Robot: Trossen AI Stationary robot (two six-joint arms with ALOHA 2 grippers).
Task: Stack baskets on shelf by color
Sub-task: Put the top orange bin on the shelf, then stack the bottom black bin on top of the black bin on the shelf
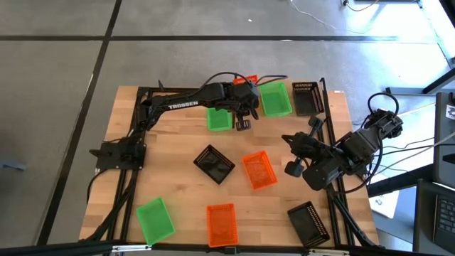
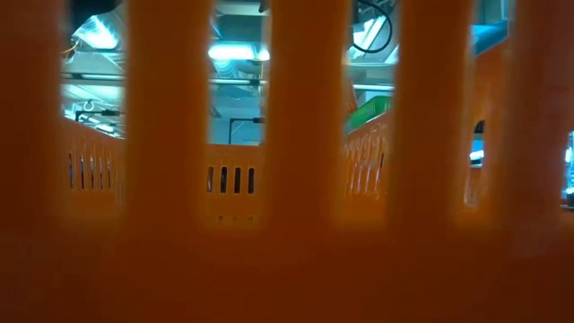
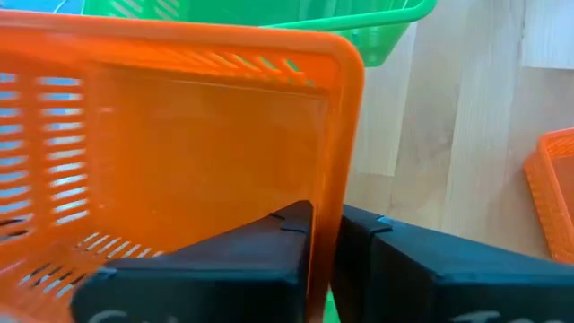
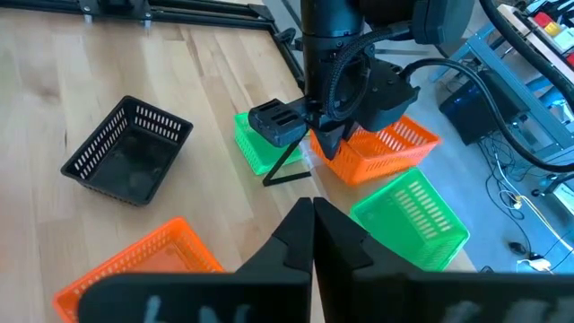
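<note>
- Overhead, the left gripper [image 1: 245, 96] reaches to about twelve o'clock on the wooden table [image 1: 178, 185], its jaws pinched on the rim wall of an orange basket [image 1: 247, 80]; the left wrist view shows one finger [image 3: 233, 260] inside that wall and the other outside.
- The held basket [image 3: 179, 152] hangs tilted over the shelf [image 1: 323, 89] end of the table, just beside a green basket [image 1: 276, 99] and above another green one [image 1: 219, 118] toward eleven o'clock.
- A black basket [image 1: 306, 97] sits at one o'clock by the green pair.
- Five baskets remain loose: black [image 1: 214, 164] at centre, orange [image 1: 259, 171] just to its three o'clock, green [image 1: 155, 220] at seven, orange [image 1: 221, 225] at six, black [image 1: 309, 222] at five.
- The right gripper [image 1: 295, 153] waits off toward three o'clock, its jaws closed together and empty in its own wrist view [image 4: 314, 238].
- The low camera is blocked by an orange basket wall [image 2: 287, 224] standing right before it.
- Judged from this, the step is placing the first orange basket; doing it well likely means levelling it before release, setting it clear of the green basket's rim, and leaving room beside it so each colour keeps its own stack.
- A tilted release risks the basket tipping onto its neighbour.
</note>
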